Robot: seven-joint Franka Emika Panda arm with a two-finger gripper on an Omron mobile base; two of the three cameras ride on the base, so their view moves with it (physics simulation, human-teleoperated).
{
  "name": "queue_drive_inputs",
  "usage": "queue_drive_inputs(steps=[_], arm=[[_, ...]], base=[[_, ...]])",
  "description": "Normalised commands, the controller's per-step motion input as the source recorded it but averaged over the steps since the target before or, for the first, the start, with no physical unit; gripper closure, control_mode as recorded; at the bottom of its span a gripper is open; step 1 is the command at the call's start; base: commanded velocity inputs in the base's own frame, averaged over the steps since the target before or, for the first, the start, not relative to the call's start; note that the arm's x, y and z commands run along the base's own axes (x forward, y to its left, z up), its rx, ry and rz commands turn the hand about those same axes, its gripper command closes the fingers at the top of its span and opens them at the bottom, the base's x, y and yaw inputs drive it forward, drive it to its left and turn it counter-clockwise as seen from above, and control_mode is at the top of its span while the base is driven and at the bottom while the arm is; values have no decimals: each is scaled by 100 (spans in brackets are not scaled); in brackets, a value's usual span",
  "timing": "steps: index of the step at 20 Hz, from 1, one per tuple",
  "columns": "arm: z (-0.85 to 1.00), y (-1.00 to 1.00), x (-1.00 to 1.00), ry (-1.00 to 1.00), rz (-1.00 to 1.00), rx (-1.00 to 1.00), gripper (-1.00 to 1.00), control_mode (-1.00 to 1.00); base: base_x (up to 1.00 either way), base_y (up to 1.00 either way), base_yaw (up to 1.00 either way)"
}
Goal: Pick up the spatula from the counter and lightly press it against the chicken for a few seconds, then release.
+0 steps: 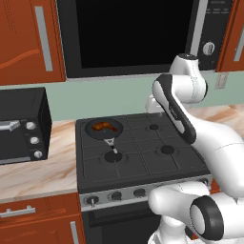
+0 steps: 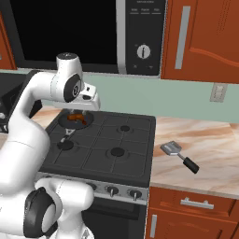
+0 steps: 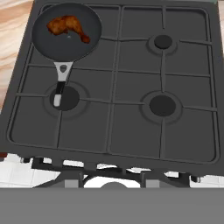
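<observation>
The left base view looked forward and down from behind the arm [image 1: 209, 138], on its left, over the stove [image 1: 143, 162] and the toaster oven [image 1: 21, 124]. The right base view faced that same stove from the other side, reaching the tabletop [image 2: 214, 135] beyond. The hand view looked steeply down, close over the stove. All three shared the pan [image 3: 65, 47].

arm [image 1: 217, 143]: white, smooth rounded links | joints [image 1: 214, 212]: dark grey rings | finish: glossy
</observation>
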Motion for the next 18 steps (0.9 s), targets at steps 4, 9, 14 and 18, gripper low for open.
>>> queue_drive_inputs(steps=[4, 9, 14, 18], arm=[[0, 4, -6, -1, 0, -2, -100, -100], [-2, -4, -15, 0, 0, 2, -100, -100], [-4, -18, -28, -1, -2, 6, -100, -100], [-9, -25, -31, 0, -4, 7, -100, -100]], base=[[0, 0, 0], [0, 0, 0], [0, 0, 0], [0, 0, 0]])
